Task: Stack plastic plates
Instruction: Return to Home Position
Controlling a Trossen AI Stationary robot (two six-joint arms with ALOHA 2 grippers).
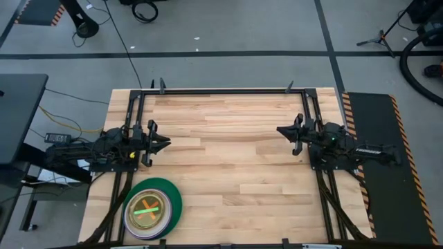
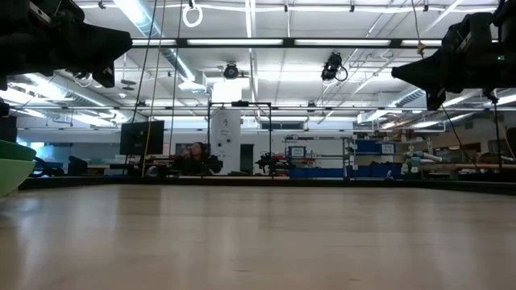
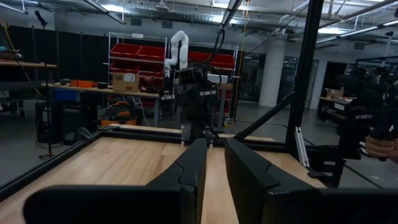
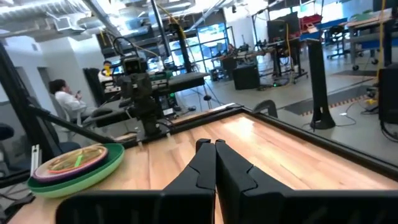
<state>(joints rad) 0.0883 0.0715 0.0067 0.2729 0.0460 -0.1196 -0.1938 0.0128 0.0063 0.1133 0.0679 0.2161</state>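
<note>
One stack of plastic plates (image 1: 152, 207) is sitting at the desk's (image 1: 228, 173) near left corner. Farther back, the left gripper (image 1: 165, 143) is hovering by the left edge, narrowly parted; the right gripper (image 1: 282, 131) is hanging by the right edge, pinched fully together.

**Table from above: one stack, two arms**

Wooden table (image 1: 235, 173), black rail around it. Plate stack (image 1: 152, 209) in the corner beside the left arm: dark green plate (image 1: 174, 196) widest, underneath, with smaller plates on it, orange and lime on top. Left gripper (image 1: 166, 143) and right gripper (image 1: 280, 130) face each other, well apart.
</note>
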